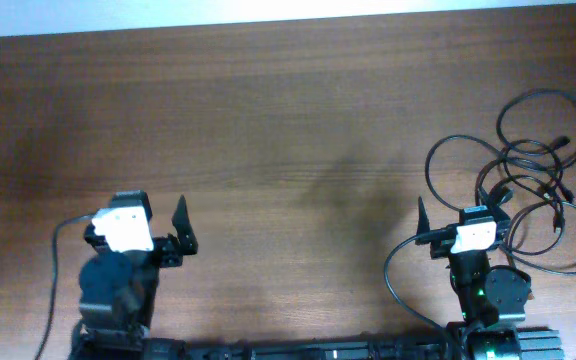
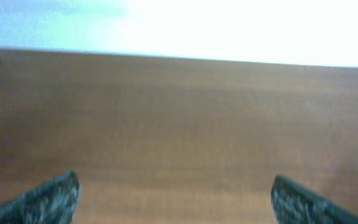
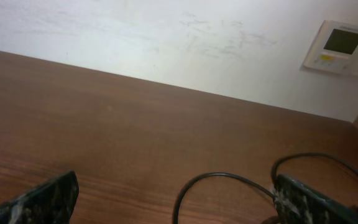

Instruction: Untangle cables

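Brown wood-grain tabletop (image 1: 288, 120) bears tangled thin black cables (image 1: 533, 170) near its right edge. Left gripper (image 2: 176, 190) and right gripper (image 3: 176, 186) both spread wide, released, grasping nothing.

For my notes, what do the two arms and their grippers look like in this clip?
The left arm and right arm are black, each with a white block at the wrist. The right one shows a small green light. A black wire loops off the left arm. Gripper fingers are dark, tapered, with a speckled surface.
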{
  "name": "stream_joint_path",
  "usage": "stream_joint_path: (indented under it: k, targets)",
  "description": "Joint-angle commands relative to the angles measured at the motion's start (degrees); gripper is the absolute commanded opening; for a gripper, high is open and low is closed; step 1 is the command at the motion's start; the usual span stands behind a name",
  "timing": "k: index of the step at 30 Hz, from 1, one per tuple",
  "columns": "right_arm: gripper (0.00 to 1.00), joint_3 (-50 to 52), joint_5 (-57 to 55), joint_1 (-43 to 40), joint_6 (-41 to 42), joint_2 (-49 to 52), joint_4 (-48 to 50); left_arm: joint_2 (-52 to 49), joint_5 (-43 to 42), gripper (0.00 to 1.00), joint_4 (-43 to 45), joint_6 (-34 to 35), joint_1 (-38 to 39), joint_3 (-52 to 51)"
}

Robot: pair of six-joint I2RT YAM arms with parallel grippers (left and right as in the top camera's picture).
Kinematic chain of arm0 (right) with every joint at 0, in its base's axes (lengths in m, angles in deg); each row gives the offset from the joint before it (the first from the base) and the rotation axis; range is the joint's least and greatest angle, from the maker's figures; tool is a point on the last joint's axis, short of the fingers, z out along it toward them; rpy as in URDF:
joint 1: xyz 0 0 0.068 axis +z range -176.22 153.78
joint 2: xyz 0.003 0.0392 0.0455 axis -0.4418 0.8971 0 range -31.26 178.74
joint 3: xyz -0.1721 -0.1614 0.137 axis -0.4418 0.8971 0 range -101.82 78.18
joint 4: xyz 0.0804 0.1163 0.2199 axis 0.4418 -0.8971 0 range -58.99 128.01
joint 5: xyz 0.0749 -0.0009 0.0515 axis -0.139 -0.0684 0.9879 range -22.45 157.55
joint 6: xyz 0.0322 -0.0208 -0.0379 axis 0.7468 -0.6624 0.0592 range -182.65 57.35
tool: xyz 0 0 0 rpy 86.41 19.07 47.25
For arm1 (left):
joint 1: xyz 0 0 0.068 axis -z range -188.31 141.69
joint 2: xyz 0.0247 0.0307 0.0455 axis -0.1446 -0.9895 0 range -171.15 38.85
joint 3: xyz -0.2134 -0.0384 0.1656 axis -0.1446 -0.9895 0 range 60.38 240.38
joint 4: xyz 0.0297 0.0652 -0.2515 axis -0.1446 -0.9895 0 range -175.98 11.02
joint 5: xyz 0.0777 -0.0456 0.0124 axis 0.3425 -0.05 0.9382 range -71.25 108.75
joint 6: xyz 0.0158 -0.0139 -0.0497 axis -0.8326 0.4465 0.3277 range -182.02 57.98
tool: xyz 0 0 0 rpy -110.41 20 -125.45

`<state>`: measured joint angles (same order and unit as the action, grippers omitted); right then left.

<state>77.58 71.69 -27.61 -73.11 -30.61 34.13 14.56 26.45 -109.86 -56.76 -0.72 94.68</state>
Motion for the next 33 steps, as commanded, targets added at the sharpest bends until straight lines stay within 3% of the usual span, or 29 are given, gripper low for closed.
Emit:
stream_joint_path:
  k: [1, 7, 13, 17, 23, 33]
  targets:
    - [0.98, 0.3, 0.3, 0.3, 0.2, -0.5, -0.3, 6.8, -2.1, 0.99, 10.9, 0.3, 0.3, -10.9]
    - [0.98, 0.3, 0.3, 0.3, 0.2, -0.5, -0.3, 17.7, -2.3, 0.99, 28.2, 0.3, 0.2, -24.0]
    - [0.98, 0.3, 0.3, 0.3, 0.2, -0.5, -0.3, 22.3, -2.4, 0.99, 43.0, 0.3, -0.5, -33.8]
    - [0.99, 0.3, 0.3, 0.3, 0.2, -0.5, -0.3, 24.0, -2.8, 0.99, 40.5, -0.2, -2.5, -33.8]
    - [0.99, 0.3, 0.3, 0.3, 0.2, -0.5, -0.3, 24.0, -10.4, 0.99, 26.3, -6.1, -2.5, -33.8]
    - [0.99, 0.3, 0.3, 0.3, 0.2, -0.5, -0.3, 24.0, -11.4, 0.99, 26.5, -6.0, -2.5, -33.8]
